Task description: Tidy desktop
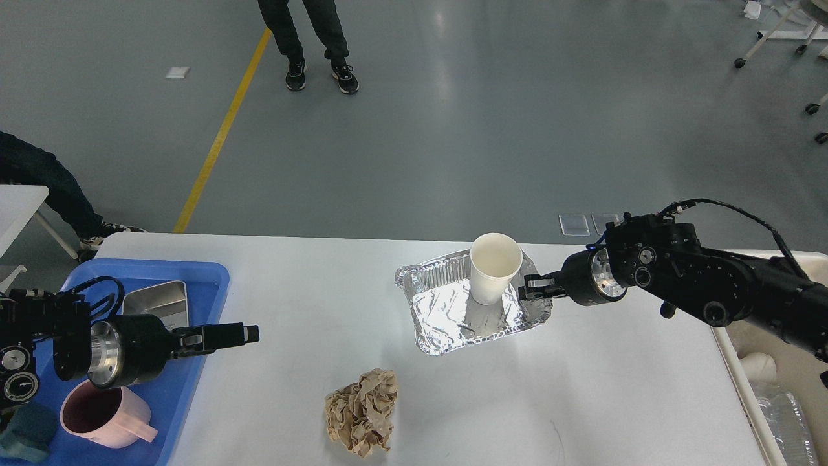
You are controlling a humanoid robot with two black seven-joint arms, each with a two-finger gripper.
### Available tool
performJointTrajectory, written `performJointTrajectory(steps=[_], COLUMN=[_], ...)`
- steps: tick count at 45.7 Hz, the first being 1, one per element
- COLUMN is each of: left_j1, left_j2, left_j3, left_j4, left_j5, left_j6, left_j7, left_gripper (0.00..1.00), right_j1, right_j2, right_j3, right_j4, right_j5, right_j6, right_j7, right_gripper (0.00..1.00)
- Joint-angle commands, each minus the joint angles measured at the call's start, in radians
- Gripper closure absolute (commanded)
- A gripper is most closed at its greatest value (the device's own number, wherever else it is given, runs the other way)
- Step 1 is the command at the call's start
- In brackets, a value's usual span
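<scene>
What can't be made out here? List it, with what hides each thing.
- Right hand: in the head view its fingertips meet the foil tray's crumpled rim; grip unclear.
- Steel box in the blue tray: near end hidden by the left arm.
- Bin: cut off by the right edge.
</scene>
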State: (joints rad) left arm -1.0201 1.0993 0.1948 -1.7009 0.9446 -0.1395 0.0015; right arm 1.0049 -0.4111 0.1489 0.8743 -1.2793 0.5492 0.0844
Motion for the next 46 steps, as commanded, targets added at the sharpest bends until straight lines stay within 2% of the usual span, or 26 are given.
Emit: performJointTrajectory(steps=[1,20,46], left_j1=[0.003,0.075,0.140], left_j2=[-0.028,-0.214,-0.533], left_j3=[0.000,0.005,0.009], left_j4=[0.001,0.101,0.329], left_j5=[0.000,0.051,0.117], left_j6=[0.000,0.023,0.058], left_j7=[0.000,0.000,-0.012], left_gripper=[0.13,0.12,0.11], right_j1=[-0.002,-0.003,-0.005], right_j2=[-0.005,-0.028,-0.031], right_j3=[0.000,0.000,0.001], right_j4=[0.000,0.008,0.008], right_j5=[0.000,0.002,0.002], right_j6=[0.000,0.000,0.000], right_j7=[0.000,0.000,0.000], right_gripper=[1.00,1.00,1.00])
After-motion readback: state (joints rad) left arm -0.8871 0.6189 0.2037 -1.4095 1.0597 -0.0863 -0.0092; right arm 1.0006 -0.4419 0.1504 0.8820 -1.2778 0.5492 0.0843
